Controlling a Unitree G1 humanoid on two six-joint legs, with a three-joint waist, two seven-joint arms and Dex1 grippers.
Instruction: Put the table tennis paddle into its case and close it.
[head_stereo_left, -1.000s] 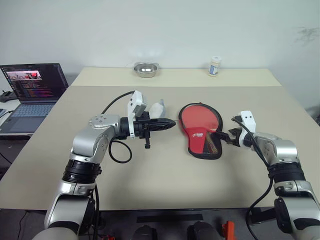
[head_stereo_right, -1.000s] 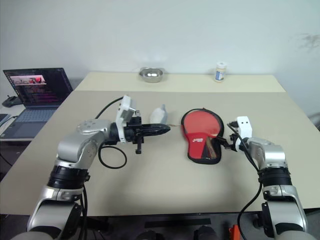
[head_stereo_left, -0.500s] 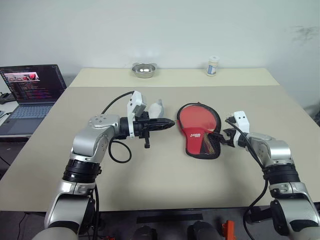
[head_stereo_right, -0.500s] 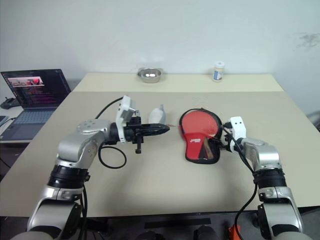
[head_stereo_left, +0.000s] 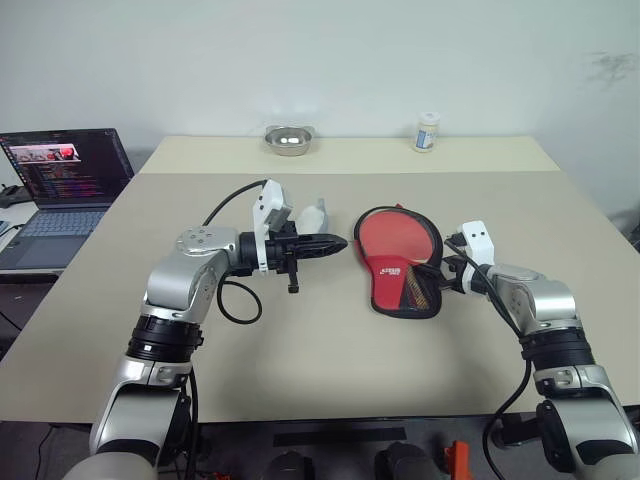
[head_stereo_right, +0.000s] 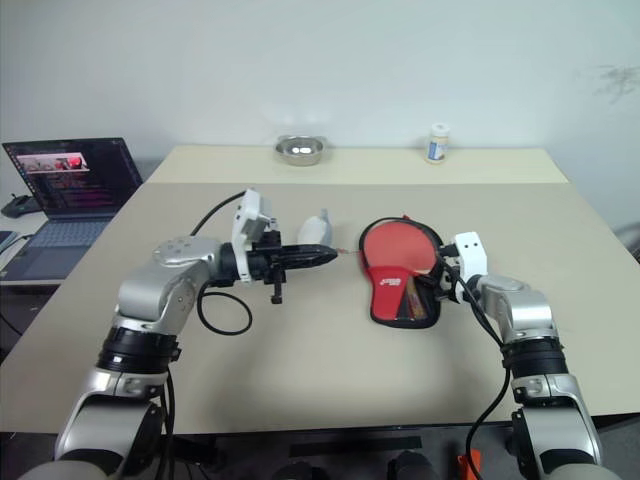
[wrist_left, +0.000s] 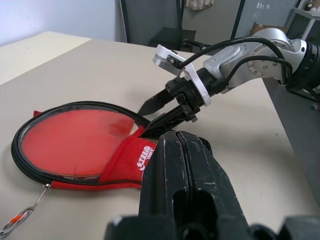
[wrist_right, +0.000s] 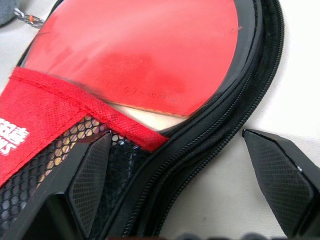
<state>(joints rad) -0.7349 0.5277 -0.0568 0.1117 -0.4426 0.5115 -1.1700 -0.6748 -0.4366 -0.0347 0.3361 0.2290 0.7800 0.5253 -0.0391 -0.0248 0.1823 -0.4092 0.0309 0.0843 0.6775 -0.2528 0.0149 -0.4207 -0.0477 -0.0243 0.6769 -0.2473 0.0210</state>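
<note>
The case (head_stereo_left: 396, 287) lies open on the table, and the table tennis paddle (head_stereo_left: 400, 238) rests inside it with its red blade showing. The case's red logo flap (wrist_left: 142, 155) and black mesh (wrist_right: 50, 150) cover the handle end. My right gripper (head_stereo_left: 447, 272) is open at the case's right edge. One finger (wrist_right: 90, 170) is over the mesh and the other finger (wrist_right: 275, 170) is over the bare table, with the black zipper rim (wrist_right: 220, 125) between them. My left gripper (head_stereo_left: 338, 243) is shut on nothing and hovers left of the case, pointing toward it.
A zipper pull with a small ring (wrist_left: 20, 217) trails from the case's left side. A white-grey object (head_stereo_left: 316, 214) lies behind my left gripper. A steel bowl (head_stereo_left: 289, 139) and a small bottle (head_stereo_left: 427, 131) stand at the table's far edge. A laptop (head_stereo_left: 65, 170) sits off to the left.
My right gripper has edged a little left, from just beside the case to straddling its right rim. The left gripper, paddle and case have stayed put.
</note>
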